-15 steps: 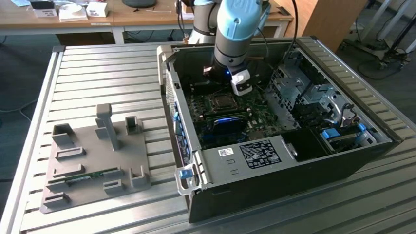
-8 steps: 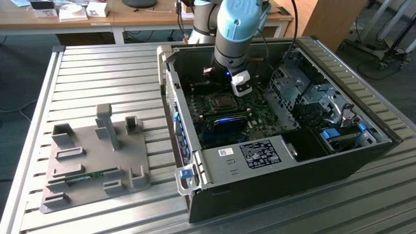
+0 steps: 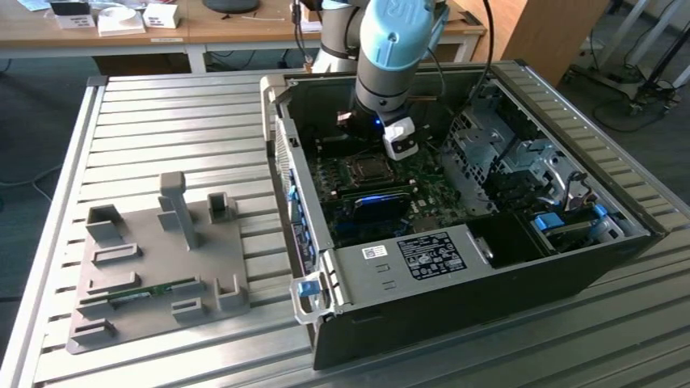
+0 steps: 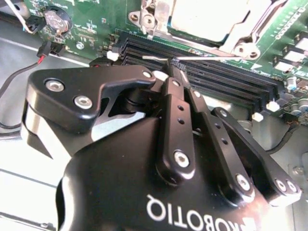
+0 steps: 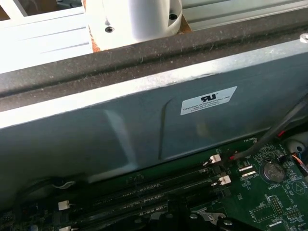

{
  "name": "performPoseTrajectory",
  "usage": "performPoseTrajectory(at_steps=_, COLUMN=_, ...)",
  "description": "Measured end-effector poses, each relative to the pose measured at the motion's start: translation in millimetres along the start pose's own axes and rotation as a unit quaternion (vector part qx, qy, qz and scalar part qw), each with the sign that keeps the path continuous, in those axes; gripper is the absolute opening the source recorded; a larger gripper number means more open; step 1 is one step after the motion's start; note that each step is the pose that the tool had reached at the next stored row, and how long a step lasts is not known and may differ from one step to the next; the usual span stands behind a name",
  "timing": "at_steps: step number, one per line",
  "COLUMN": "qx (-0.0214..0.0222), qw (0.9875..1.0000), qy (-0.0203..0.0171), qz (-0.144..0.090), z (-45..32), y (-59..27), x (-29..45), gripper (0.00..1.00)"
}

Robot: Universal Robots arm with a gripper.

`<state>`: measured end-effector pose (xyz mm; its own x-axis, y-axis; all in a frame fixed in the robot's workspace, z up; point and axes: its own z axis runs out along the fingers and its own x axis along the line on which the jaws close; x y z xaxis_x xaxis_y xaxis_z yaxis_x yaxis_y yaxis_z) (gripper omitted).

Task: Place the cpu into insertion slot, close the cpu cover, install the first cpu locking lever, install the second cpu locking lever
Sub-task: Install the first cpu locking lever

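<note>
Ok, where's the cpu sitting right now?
The cpu sits in the insertion slot on the green motherboard, under the cpu cover, just beyond the black memory slots from the end effector in the second wrist view.

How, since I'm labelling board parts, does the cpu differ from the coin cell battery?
The cpu is square, the coin cell battery round. The cpu is much larger than the battery. The cpu lies under the cpu cover; the battery sits in a black holder. Both are flat, metallic, on the green motherboard.
</note>
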<state>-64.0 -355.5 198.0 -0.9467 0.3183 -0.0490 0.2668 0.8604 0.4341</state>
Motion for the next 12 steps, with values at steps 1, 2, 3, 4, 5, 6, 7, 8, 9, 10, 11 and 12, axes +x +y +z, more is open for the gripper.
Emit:
performPoseTrajectory(at_steps=1, qx=-0.0001, qw=1.0000, qy=0.0001, qz=0.000, z=0.0, y=0.0, x=0.0, gripper=0.11)
performPoseTrajectory(at_steps=2, qx=-0.0007, qw=1.0000, qy=0.0003, qz=0.000, z=0.0, y=-0.1, x=0.0, gripper=0.11)
performPoseTrajectory(at_steps=3, qx=-0.0017, qw=1.0000, qy=0.0005, qz=0.000, z=-0.1, y=-0.1, x=0.0, gripper=0.11)
performPoseTrajectory(at_steps=4, qx=-0.0023, qw=1.0000, qy=0.0007, qz=0.000, z=0.0, y=0.0, x=0.0, gripper=0.11)
performPoseTrajectory(at_steps=5, qx=-0.0027, qw=1.0000, qy=0.0007, qz=0.001, z=0.0, y=0.0, x=0.0, gripper=0.11)
performPoseTrajectory(at_steps=6, qx=-0.0028, qw=1.0000, qy=0.0007, qz=0.001, z=0.0, y=0.0, x=0.0, gripper=0.11)
performPoseTrajectory(at_steps=7, qx=-0.0028, qw=1.0000, qy=0.0008, qz=0.001, z=0.1, y=0.0, x=0.0, gripper=0.11)
performPoseTrajectory(at_steps=8, qx=-0.0028, qw=1.0000, qy=0.0008, qz=0.001, z=0.0, y=0.0, x=0.0, gripper=0.11)
performPoseTrajectory(at_steps=9, qx=-0.0028, qw=1.0000, qy=0.0008, qz=0.001, z=0.1, y=-0.1, x=0.0, gripper=0.11)
performPoseTrajectory(at_steps=10, qx=-0.0028, qw=1.0000, qy=0.0008, qz=0.001, z=0.1, y=-0.1, x=0.0, gripper=0.11)
performPoseTrajectory(at_steps=11, qx=-0.0028, qw=1.0000, qy=0.0008, qz=0.001, z=0.1, y=-0.1, x=0.0, gripper=0.11)
performPoseTrajectory(at_steps=12, qx=-0.0029, qw=1.0000, qy=0.0008, qz=0.001, z=0.1, y=-0.1, x=0.0, gripper=0.11)
